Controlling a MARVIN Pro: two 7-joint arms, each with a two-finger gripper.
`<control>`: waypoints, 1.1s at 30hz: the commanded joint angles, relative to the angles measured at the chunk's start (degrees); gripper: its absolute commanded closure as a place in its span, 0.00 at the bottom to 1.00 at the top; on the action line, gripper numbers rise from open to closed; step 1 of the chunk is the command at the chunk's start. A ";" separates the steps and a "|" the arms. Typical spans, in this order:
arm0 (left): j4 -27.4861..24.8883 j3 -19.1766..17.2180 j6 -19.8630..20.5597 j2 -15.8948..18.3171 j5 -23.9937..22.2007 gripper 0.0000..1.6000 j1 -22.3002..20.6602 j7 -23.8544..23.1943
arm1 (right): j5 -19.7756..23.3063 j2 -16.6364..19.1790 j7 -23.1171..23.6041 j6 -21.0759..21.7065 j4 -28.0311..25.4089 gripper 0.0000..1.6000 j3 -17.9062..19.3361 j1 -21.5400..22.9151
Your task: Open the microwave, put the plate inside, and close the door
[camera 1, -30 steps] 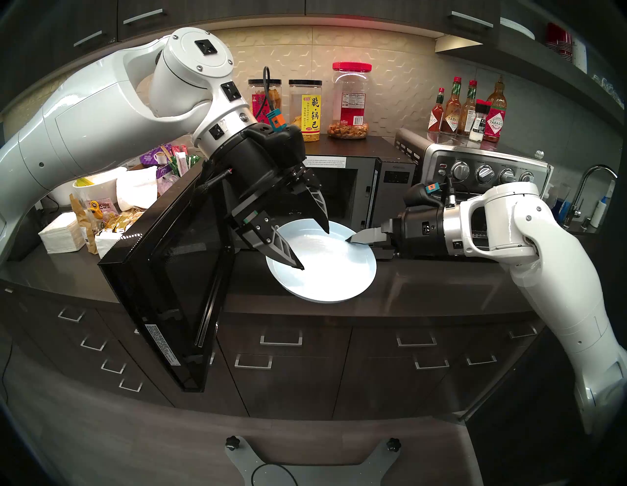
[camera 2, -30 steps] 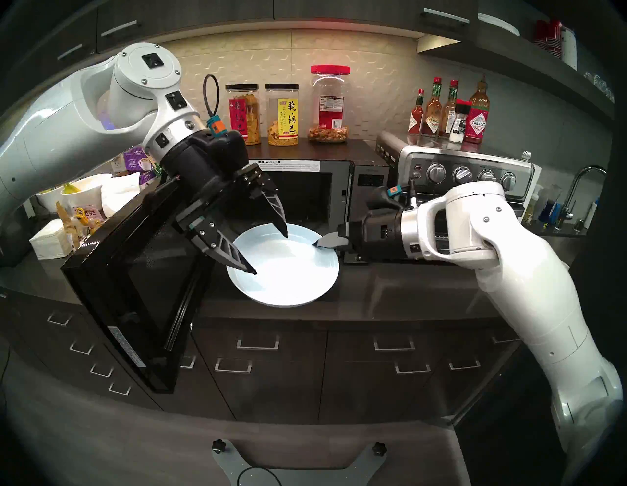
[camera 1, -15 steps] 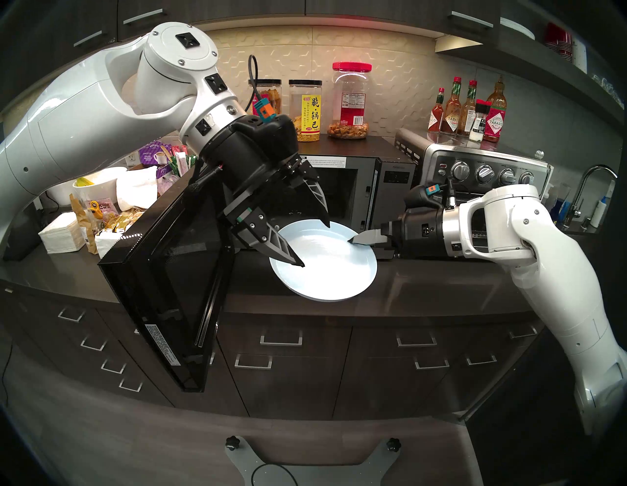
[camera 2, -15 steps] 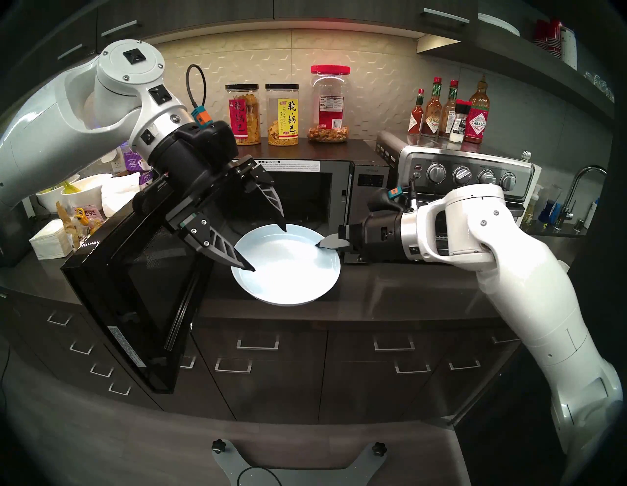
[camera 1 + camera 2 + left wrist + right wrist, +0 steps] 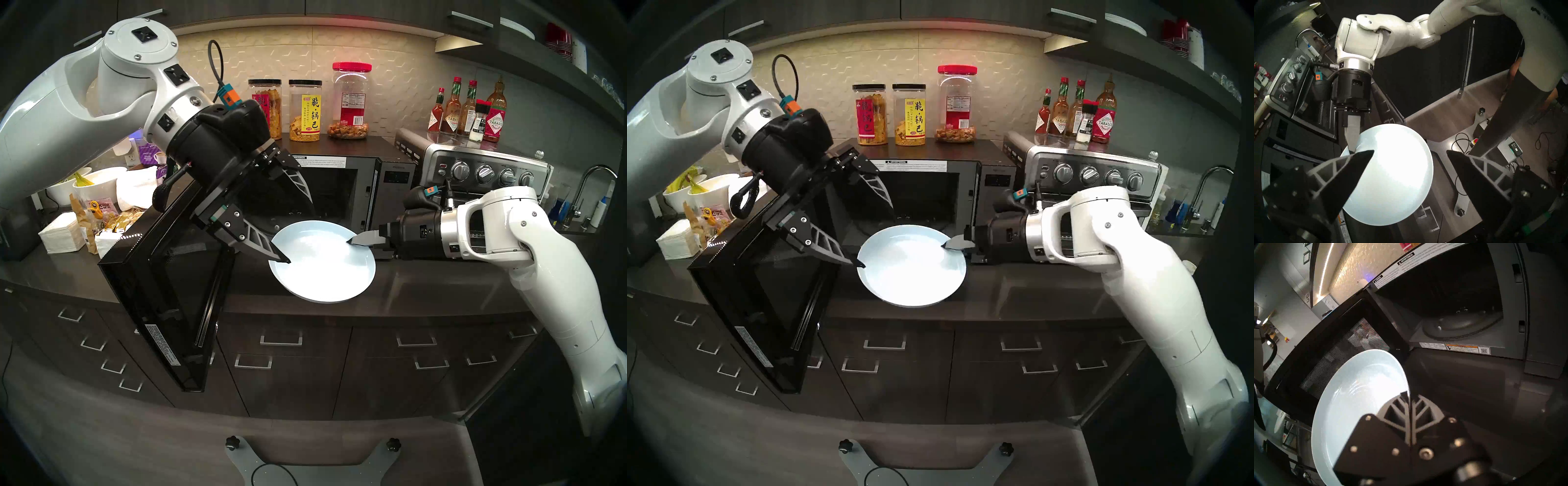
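The black microwave point(image 5: 397, 180) stands on the counter with its door point(image 5: 176, 278) swung wide open to the left; the turntable shows in the right wrist view point(image 5: 1463, 326). My right gripper point(image 5: 351, 241) is shut on the right rim of the pale blue plate point(image 5: 322, 264) and holds it over the counter in front of the open cavity. The plate also shows in the right wrist view point(image 5: 1356, 404). My left gripper point(image 5: 299, 236) is open and empty, above the plate's left edge, one fingertip point(image 5: 1366, 157) over the rim.
A steel toaster oven point(image 5: 481, 169) stands right of the microwave, behind my right wrist. Snack jars point(image 5: 305, 112) stand on the microwave, sauce bottles point(image 5: 468, 112) on the toaster oven. Bowls, napkins and snack packs point(image 5: 98, 210) crowd the counter left of the door. A faucet point(image 5: 590, 190) is at far right.
My left arm has drawn back to the left and up, so its open fingers moved from over the plate's middle to its left edge. The right gripper and plate have barely moved.
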 commanded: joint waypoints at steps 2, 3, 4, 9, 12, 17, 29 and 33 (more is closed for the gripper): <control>-3.16 -1.98 -0.68 7.34 -1.34 0.00 -0.18 2.72 | -0.05 -0.35 0.29 -0.25 -0.05 1.00 0.51 0.71; -3.47 -2.09 -0.96 8.03 -1.56 0.00 -0.07 2.99 | -0.07 -0.36 0.30 -0.23 -0.04 1.00 0.53 0.72; -3.50 -2.31 -0.66 8.28 -1.42 0.00 0.03 3.26 | -0.08 -0.34 0.31 -0.20 -0.04 1.00 0.54 0.72; -4.66 -2.43 -1.23 12.17 -1.91 0.00 0.55 6.18 | -0.14 -0.33 0.39 -0.09 0.02 1.00 0.61 0.70; -4.48 -2.61 -1.69 14.15 -2.27 0.00 1.03 8.03 | -0.13 -0.29 0.43 -0.05 0.03 1.00 0.66 0.66; -3.89 -2.78 -3.26 16.35 -3.66 0.00 2.21 10.41 | -0.20 -0.22 0.57 -0.05 0.22 1.00 0.71 0.53; -3.23 -4.38 -5.97 19.15 -11.55 0.00 4.46 16.78 | -0.70 0.13 1.29 -0.08 0.67 1.00 0.91 0.11; -3.17 -5.26 -6.21 19.65 -14.22 0.00 4.62 17.66 | -0.86 0.25 1.49 -0.13 0.61 1.00 0.98 -0.07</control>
